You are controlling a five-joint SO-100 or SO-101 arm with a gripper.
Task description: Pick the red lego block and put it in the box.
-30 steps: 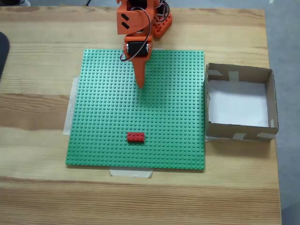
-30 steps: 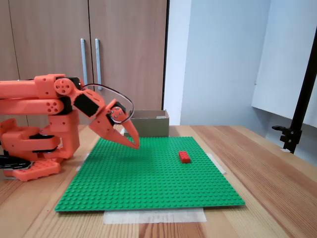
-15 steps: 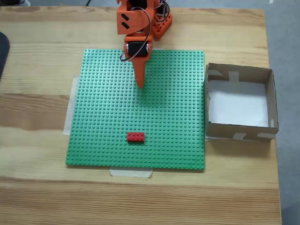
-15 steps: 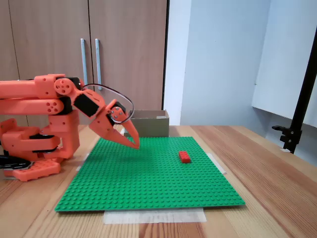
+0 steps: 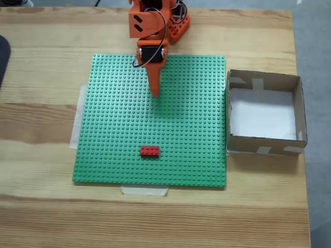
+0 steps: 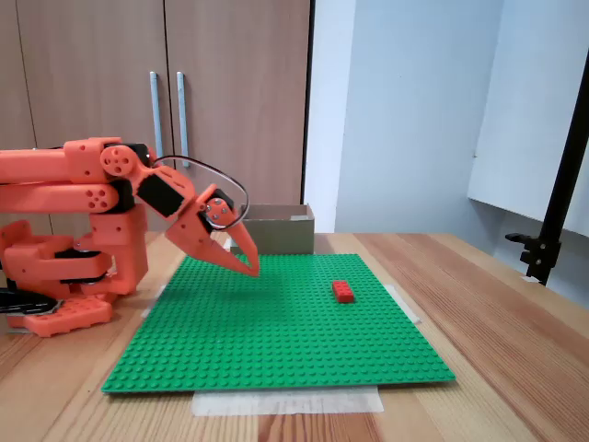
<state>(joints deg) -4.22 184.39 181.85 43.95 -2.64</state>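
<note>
Pale wooden table [image 5: 41,217] carries the green baseplate [image 5: 114,129], taped at its edges. I see the red lego block [image 5: 150,151] near the plate's lower edge in a fixed view, long axis left-right, bare studs all round it. My gripper [image 5: 154,93] hangs above the plate well apart from it, fingers pressed together. To the right, the box [image 5: 264,145] sits just beside the plate.

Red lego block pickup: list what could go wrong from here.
1. The red lego block sits on the studded green baseplate. If pressed onto the studs, it may resist lifting or slip from the fingers.
2. The end effector looks shut and hangs short of the block; descending without opening would likely knock it.
3. The box has raised walls, so a low carry could strike its near wall.
</note>
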